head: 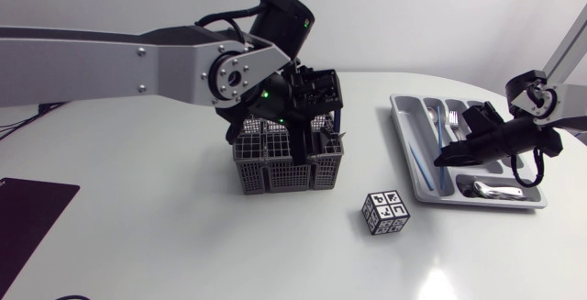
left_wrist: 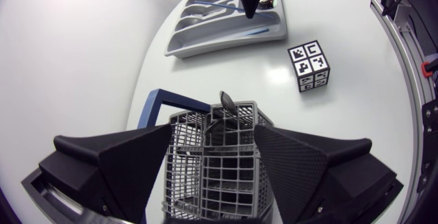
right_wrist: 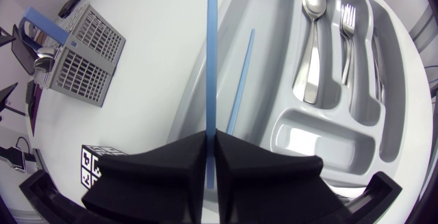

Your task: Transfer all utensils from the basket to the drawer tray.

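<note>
Glossy table (right_wrist: 157, 59) under right hand (right_wrist: 211, 133) pinching slim, perhaps plastic, blue stick (right_wrist: 211, 46).

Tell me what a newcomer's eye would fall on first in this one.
The big left arm looming over the grey wire basket in the middle of the table, its jaws open, flanking it. Then the right arm's jaws shut on a thin blue stick above the cutlery tray, where a second blue stick lies.

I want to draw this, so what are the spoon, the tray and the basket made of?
The spoon looks like polished metal, silvery with bright reflections. The tray is probably plastic: smooth matte grey with rounded moulded walls. The basket is likely grey plastic, a moulded grid of thin bars; coated wire cannot be ruled out.
</note>
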Tool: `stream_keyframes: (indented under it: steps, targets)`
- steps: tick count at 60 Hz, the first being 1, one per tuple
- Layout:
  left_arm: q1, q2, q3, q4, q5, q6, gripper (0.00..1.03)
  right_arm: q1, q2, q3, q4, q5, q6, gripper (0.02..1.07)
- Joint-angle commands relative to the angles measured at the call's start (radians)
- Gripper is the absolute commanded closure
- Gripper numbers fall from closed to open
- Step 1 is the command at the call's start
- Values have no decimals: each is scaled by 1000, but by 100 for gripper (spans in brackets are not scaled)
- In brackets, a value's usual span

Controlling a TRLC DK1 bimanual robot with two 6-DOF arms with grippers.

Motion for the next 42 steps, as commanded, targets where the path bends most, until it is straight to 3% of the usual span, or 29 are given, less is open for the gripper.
stream_keyframes:
  steps: [1, 6, 12, 16, 28, 38, 42]
  targets:
    - [-11, 52, 43, 5, -16, 97, 20, 15, 30, 25, 9, 7, 26, 86]
    - [-12, 70, 50, 5, -36, 160, 20, 21, 36, 21, 14, 8, 26, 55]
    - [-11, 93, 60, 8, -58, 219, 21, 26, 38, 16, 20, 19, 23, 38]
    - [-11, 107, 66, 22, -67, 253, 22, 32, 36, 12, 22, 22, 17, 37]
    - [-18, 144, 93, 62, -84, 357, 42, 54, 4, -22, 37, 28, 6, 34]
    - [-20, 177, 113, 66, -93, 422, 65, 78, -37, -59, 60, 42, 2, 30]
    - [-20, 187, 123, 66, -93, 434, 69, 80, -50, -62, 60, 42, 0, 30]
